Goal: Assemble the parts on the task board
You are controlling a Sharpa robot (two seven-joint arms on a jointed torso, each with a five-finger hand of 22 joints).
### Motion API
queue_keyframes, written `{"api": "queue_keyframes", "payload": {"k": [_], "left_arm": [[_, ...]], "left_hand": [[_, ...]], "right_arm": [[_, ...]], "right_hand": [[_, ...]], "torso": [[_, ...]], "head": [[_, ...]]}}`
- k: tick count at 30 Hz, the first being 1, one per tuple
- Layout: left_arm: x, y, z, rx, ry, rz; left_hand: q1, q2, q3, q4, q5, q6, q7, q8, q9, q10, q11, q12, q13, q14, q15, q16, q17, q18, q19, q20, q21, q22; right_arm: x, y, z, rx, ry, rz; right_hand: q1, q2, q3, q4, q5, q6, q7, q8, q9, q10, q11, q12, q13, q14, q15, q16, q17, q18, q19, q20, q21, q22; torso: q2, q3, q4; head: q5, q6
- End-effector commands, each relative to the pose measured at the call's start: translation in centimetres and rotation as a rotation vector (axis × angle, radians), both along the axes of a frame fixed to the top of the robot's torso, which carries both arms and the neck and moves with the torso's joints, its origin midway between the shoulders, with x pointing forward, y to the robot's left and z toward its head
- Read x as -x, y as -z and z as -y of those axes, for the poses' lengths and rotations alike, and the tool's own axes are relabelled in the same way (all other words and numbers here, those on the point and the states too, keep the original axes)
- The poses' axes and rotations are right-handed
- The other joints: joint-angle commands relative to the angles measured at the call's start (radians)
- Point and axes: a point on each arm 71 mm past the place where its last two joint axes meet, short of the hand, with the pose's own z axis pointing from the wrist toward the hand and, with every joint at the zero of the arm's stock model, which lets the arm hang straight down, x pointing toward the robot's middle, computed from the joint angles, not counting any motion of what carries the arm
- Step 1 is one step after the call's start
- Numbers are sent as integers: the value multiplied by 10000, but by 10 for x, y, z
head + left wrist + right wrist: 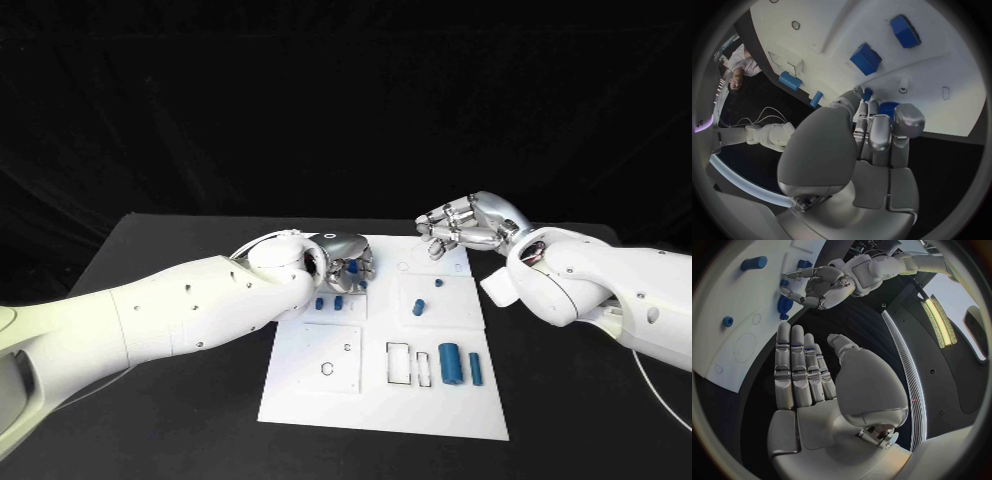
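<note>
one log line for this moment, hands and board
left hand: over far-left of task board, fingers at a blue part | right hand: open, above far edge | hold: unclear

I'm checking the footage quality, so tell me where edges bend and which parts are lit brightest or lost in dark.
Head view: task board bright and evenly lit, edges straight, backdrop black. Left wrist view: fisheye curves the board's edges, left hand well lit, circle rim dark. Right wrist view: bright strip glares, right hand clear, table dim.

no readable text or labels
</note>
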Motion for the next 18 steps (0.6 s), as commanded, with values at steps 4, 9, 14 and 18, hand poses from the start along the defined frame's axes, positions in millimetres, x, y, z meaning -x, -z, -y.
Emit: {"api": "queue_keyframes", "payload": {"k": [4,9,14,18], "left_arm": [[-1,3,1,-305,-12,-15],[-1,2,2,-258,-21,33],[0,3,4,-263,92,-19],[1,3,5,-223,191,-130]], "left_hand": [[79,145,147,-61,60,158,9,-30,-62,174,-11,-51,-84,92,-12,66,-41,-116,121,-6,183,168],[144,217,308,-101,64,260,28,-54,-120,281,-23,-84,-177,110,-27,118,-59,-138,144,-14,303,304],[166,280,490,-131,60,429,32,-71,-179,552,-96,-80,-264,129,-70,177,-85,-183,220,-41,543,597],[119,259,591,-139,54,548,1,-116,-231,729,-152,-151,-355,132,-115,205,-138,-204,239,-75,659,733]], "right_arm": [[1,0,-1,69,-93,71],[0,0,-2,69,-102,70],[0,0,-2,68,-113,70],[0,0,-2,69,-123,64]], "right_hand": [[61,17,53,3,50,12,12,40,-9,-8,-28,20,-8,-32,-9,-38,11,44,-53,15,-32,-16],[61,17,53,3,50,12,12,40,-9,-8,-28,20,-8,-32,-9,-38,11,44,-53,15,-32,-16],[64,29,67,3,50,14,14,42,-9,-5,-27,21,-12,-29,-10,-38,13,43,-50,13,-29,-17],[64,29,67,3,50,14,14,42,-9,-5,-27,21,-12,-29,-10,-38,13,43,-50,13,-29,-17]], "torso": [[-5,3,5],[0,2,10],[-3,1,4],[2,6,9]], "head": [[-3,2],[2,10],[0,-40],[-5,-49]]}}
